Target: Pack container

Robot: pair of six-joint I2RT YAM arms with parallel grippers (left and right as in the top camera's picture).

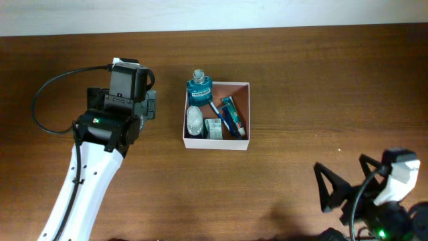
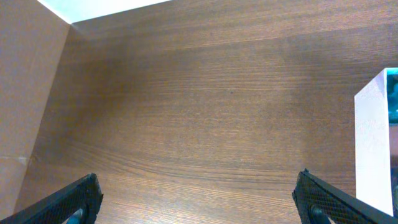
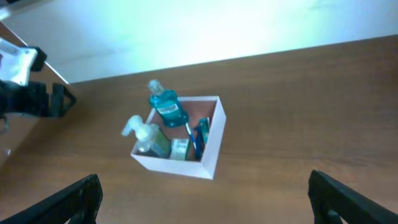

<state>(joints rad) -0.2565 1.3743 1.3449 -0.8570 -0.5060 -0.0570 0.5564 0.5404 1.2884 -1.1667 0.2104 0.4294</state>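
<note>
Apart stand left gripper and right gripper (arm cropped); container contents overlap.

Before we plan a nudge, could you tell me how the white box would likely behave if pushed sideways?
The container probably slides easily on the smooth table. Its thin walls may flex. The tall mouthwash bottle could tip.

One container, one mouthwash bottle, one pump bottle, one tube

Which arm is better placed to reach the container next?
Probably the left. The open left gripper sits close beside the container, whose white wall shows at its camera's edge. The right gripper, also open, is much farther away.
</note>
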